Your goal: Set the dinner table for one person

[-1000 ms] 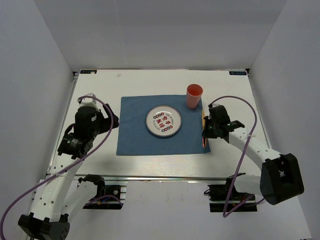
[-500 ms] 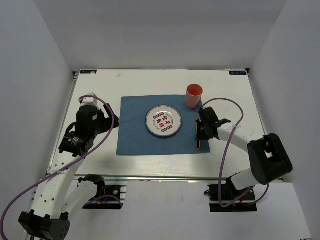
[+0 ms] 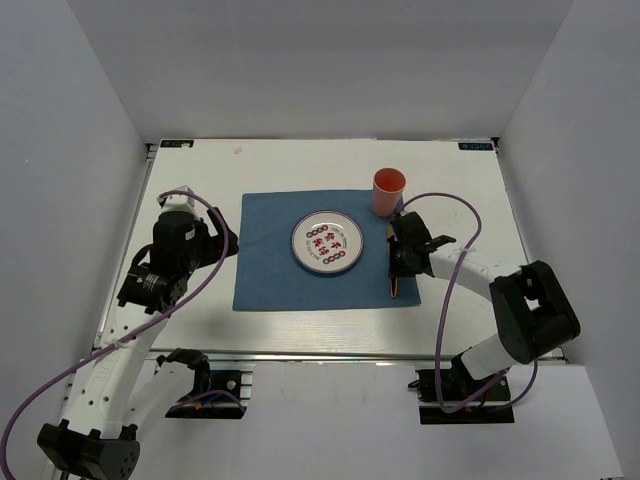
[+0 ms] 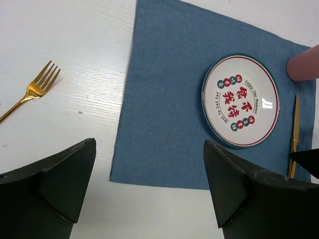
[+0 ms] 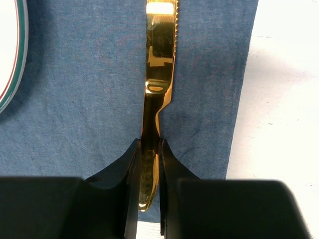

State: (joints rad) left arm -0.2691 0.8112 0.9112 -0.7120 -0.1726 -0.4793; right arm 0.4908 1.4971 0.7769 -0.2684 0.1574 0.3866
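Both arms look like the same build to me: white tube links joined by chunky black joint housings. The left arm (image 3: 150,275) carries a small white cap (image 3: 178,203) on top of its black wrist block. The right arm (image 3: 482,280) has a big rounded black housing (image 3: 530,325) at its thick end. A loose purple cable (image 3: 222,235) runs along the left arm, and a matching cable (image 3: 448,300) follows the right. Each arm stands on a black mount (image 3: 205,385). On the wrist feeds, the left jaws are broad matte-black wedges. The right jaws are black too, narrowing to slim tips.
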